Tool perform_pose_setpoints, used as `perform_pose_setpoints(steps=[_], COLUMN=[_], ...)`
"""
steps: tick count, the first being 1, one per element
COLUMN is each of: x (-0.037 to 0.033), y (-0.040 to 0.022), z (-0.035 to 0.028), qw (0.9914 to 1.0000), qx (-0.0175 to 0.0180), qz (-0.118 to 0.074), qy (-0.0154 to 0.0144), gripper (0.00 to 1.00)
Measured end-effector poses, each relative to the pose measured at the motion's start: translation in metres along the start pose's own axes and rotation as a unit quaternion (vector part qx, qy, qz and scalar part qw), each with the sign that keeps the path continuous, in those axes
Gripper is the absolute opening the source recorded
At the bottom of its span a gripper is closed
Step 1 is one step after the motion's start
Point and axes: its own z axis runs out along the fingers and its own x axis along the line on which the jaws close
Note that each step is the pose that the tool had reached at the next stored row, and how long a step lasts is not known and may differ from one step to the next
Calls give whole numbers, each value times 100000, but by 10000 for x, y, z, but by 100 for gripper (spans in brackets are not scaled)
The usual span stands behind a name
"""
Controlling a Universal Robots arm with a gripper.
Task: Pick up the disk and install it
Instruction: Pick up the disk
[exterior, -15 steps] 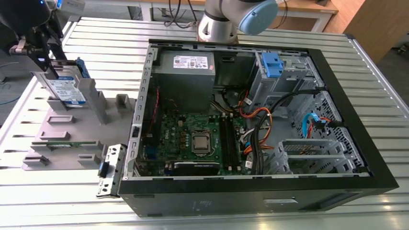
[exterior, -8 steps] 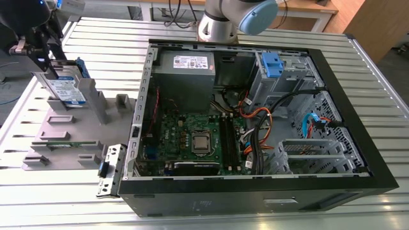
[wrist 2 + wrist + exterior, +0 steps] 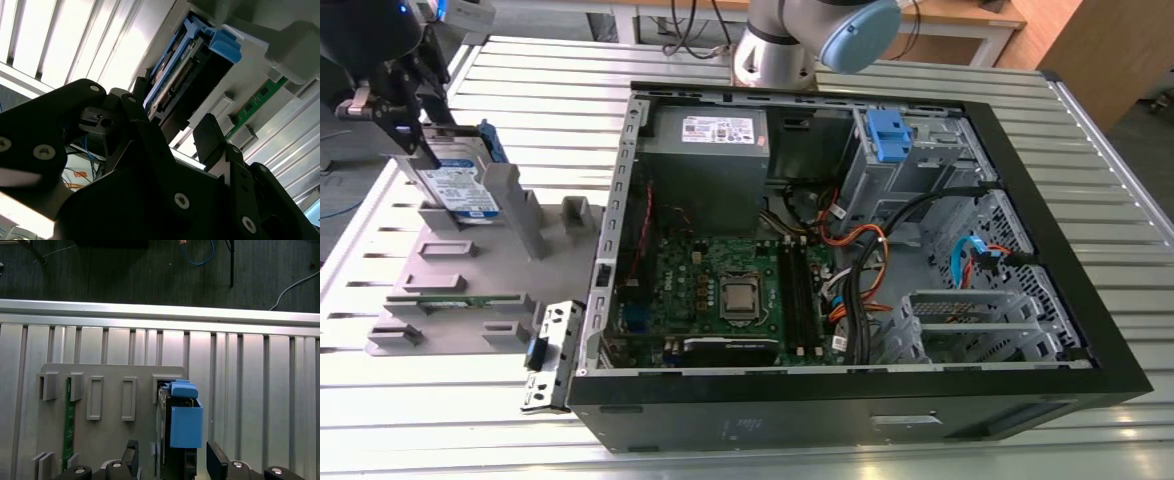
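The disk (image 3: 460, 190) stands on edge in a slot of the grey holder (image 3: 467, 265) at the exterior view's left, its white-and-blue label facing out and a blue rail along its far side. My gripper (image 3: 403, 120) hangs just above it and is open. In the first wrist view the two black fingers (image 3: 216, 462) stand either side of the disk (image 3: 182, 422), wider apart than it and not touching. In the second wrist view the disk (image 3: 185, 65) with its blue rail lies just beyond my gripper (image 3: 172, 105).
An open black computer case (image 3: 1067, 390) takes up the exterior view's middle and right, with a drive bay holding a blue clip (image 3: 887, 135) at its far corner. A green memory stick (image 3: 67, 425) sits in another holder slot. The slatted metal table (image 3: 1094, 130) lies all around.
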Motion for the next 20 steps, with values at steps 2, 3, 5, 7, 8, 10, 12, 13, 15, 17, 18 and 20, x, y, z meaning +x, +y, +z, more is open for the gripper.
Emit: perform_pose_setpoints(steps=[2,3,5,7,8,10,12,13,15,17,18,20], x=[1,2,3,4,5,6,7,8,9,10,11,12], y=[0,0,0,0,0,0,0,0,0,0,0,0], z=[0,0,0,0,0,0,0,0,0,0,0,0], qw=[100000,100000,100000,100000,100000,100000,100000,100000,100000,100000,100000,100000], qx=[-1,-1,1,2,0,2,1,0,0,0,3,-1], qz=[-1,-1,-1,-2,-1,-3,-3,-2,-3,1,-2,-2], qy=[1,-2,-1,0,1,-2,0,-1,-1,0,-1,1], gripper=[64,64,63,51,44,44,44,44,44,43,43,36])
